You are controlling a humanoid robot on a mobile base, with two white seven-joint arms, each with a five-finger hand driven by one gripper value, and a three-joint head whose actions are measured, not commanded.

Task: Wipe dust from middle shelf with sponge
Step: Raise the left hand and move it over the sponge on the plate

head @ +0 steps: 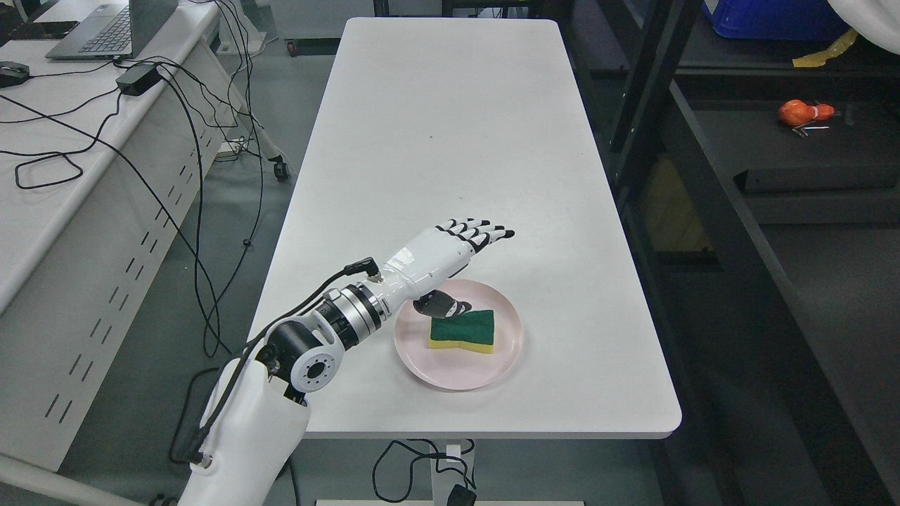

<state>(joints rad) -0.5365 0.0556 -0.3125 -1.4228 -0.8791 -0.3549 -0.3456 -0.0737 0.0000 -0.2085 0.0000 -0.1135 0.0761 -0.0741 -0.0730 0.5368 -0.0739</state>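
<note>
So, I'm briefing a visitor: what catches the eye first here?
The left hand, fingers spread, hovering over a pink plate near the white table's front edge. On the plate lies a green-and-yellow sponge. At far right, an orange object sits on a dark shelf.

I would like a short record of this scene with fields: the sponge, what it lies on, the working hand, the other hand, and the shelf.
sponge: green-topped, yellow-bottomed sponge, lying flat, not grasped
support: pink plate on the white table
working hand: left hand, fingers extended, held above the plate's far-left side, thumb near the sponge's left end
other hand: not in view
shelf: dark shelf unit right of the table, holding an orange object
</note>
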